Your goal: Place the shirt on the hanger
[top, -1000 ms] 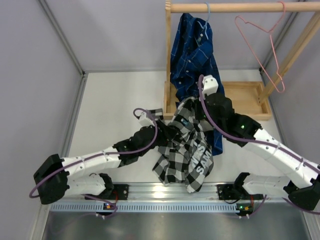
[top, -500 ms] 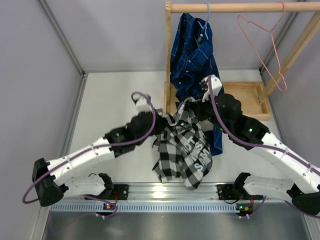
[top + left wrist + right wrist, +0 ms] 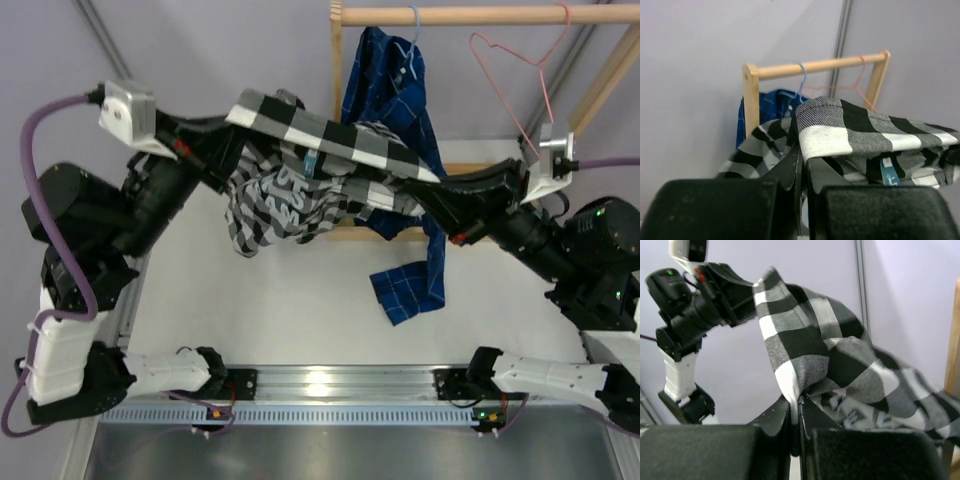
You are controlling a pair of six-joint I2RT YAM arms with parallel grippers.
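The white worktop carries a wooden rack at its far side. In front of the rack a blue plaid shirt droops towards the surface (contact unclear), and farther in front a metal rail runs along the worktop's edge.

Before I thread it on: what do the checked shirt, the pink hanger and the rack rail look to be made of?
The checked shirt: soft woven cloth, probably cotton flannel; matte, visible weave, sagging folds. The pink hanger: thin wire, likely coated metal; smooth tight bends. The rack rail: pale round wooden dowel, apparently unvarnished.
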